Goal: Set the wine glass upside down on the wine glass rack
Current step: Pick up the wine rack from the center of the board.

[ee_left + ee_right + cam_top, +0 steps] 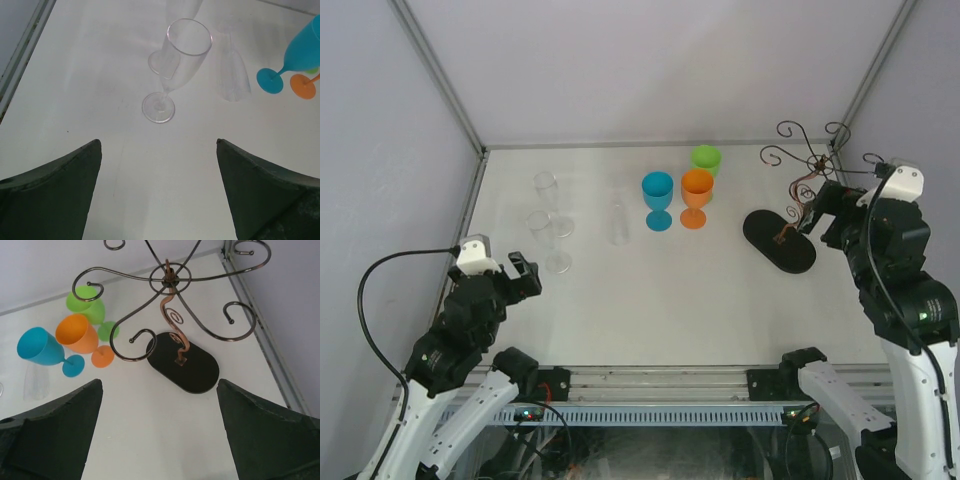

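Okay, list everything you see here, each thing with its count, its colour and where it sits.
clear glasses: three as far as I can tell, transparent, left-centre of the table
blue goblet: one, blue, upright, mid-table
orange goblet: one, orange, right beside the blue one
green goblet: one, green, behind the orange one
wine glass rack: one, dark wire arms on a black oval base, far right, nothing hanging on it
table: one, white
left fingers: two, dark, apart, empty, facing the clear glasses
right fingers: two, dark, apart, empty, facing the rack
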{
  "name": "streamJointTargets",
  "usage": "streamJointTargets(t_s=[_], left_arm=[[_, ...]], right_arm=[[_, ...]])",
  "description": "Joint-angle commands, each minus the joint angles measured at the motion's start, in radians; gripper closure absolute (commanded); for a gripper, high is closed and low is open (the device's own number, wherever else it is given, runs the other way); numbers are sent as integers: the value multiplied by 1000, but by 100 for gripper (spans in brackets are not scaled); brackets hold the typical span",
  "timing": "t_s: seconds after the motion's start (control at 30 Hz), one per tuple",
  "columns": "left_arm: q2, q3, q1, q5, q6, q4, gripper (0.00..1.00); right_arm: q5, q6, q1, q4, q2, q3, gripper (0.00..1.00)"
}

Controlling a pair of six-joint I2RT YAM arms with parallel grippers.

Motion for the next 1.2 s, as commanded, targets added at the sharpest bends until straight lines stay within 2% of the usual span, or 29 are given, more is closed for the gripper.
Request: streamJointTargets(t_s=[0.0, 0.1, 0.47, 0.63, 0.7, 0.8, 0.9, 1.17], left_arm=[[-7, 61, 10, -13, -11, 39, 0], [-4, 62, 10, -10, -10, 41, 0], [6, 58, 10, 5, -4, 49, 0], [12, 59, 10, 12, -2, 50, 0], [12, 58, 10, 13, -2, 51, 0], [13, 57, 10, 14, -2, 51, 0], [12, 58, 10, 16, -1, 51, 0], [13, 57, 10, 18, 0, 53, 0]], right_arm=[[31, -41, -14, -24, 72, 138, 5], [3, -42, -42, -32, 144, 210, 7], [-202, -64, -237, -14, 416, 388, 24], [-284, -88, -293, -50, 539, 460, 26], [-297, -91, -298, -61, 572, 477, 25], [-281, -93, -302, -69, 616, 491, 14], [-261, -91, -301, -68, 649, 506, 8], [-176, -56, -302, -54, 705, 547, 6]])
